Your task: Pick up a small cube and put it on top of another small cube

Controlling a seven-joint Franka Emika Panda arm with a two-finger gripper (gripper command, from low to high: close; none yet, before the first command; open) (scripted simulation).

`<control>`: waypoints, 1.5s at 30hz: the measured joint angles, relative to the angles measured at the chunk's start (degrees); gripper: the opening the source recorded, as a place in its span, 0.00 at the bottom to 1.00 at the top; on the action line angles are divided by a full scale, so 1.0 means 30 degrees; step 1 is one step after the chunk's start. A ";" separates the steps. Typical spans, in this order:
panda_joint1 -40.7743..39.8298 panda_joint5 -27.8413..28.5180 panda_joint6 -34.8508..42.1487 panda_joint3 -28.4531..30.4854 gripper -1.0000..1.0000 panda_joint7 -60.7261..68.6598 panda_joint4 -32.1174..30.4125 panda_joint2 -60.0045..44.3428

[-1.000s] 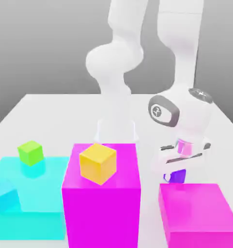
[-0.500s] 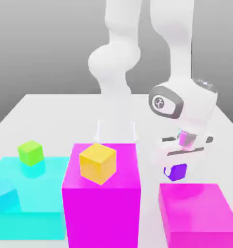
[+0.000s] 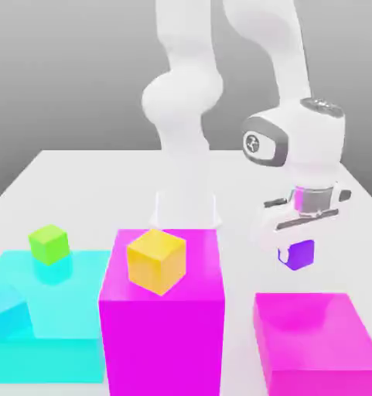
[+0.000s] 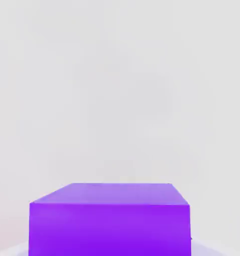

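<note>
A tiny purple cube [image 3: 301, 254] hangs in the air at the exterior view's right, above a low magenta block [image 3: 320, 340]. My gripper [image 3: 298, 254] is shut on this small cube, with the white hand above it. In the hand view the purple cube [image 4: 110, 220] sits close to the camera over the white table. A small lime-green cube [image 3: 49, 243] rests on the cyan platform [image 3: 42, 309] at the exterior view's left. A larger yellow cube [image 3: 155, 260] sits on the tall magenta block [image 3: 162, 325].
A cyan cube [image 3: 8, 312] lies on the cyan platform's near part. The arm's white base [image 3: 186, 209] rises behind the tall magenta block. White table surface [image 3: 80, 193] extends behind the blocks.
The gripper has risen with the purple cube, lifting it from just above the low magenta block's far edge to well above it, and shifted slightly toward the exterior view's right.
</note>
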State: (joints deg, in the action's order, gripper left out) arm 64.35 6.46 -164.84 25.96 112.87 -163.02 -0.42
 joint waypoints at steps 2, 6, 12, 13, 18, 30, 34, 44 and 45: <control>-0.0538 0.0090 0.0401 0.0602 0.00 -0.0395 0.1317 -0.0655; -0.1414 -0.0058 0.1255 0.1234 0.00 -0.0868 0.4042 -0.2084; -0.2902 -0.1008 0.2493 0.2103 0.00 -0.1050 0.8136 -0.4425; -0.3228 -0.1203 0.2697 0.2206 0.00 -0.1062 0.8818 -0.4827; -0.5284 -0.2022 0.3944 0.2917 0.00 -0.0519 1.1797 -0.6383; -1.0996 -0.1847 0.8010 0.5918 0.00 0.6838 1.1753 -0.3608; -1.2587 -0.2149 0.9222 0.6931 0.00 0.9628 1.1398 -0.2425; -1.5926 -0.5993 0.8393 0.6868 1.00 1.5899 1.0021 -0.3341; -1.5926 -0.5993 0.8393 0.6868 1.00 1.5899 1.0021 -0.3341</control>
State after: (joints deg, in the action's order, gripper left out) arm 16.58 -11.52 -139.66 46.57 160.57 -132.95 -10.45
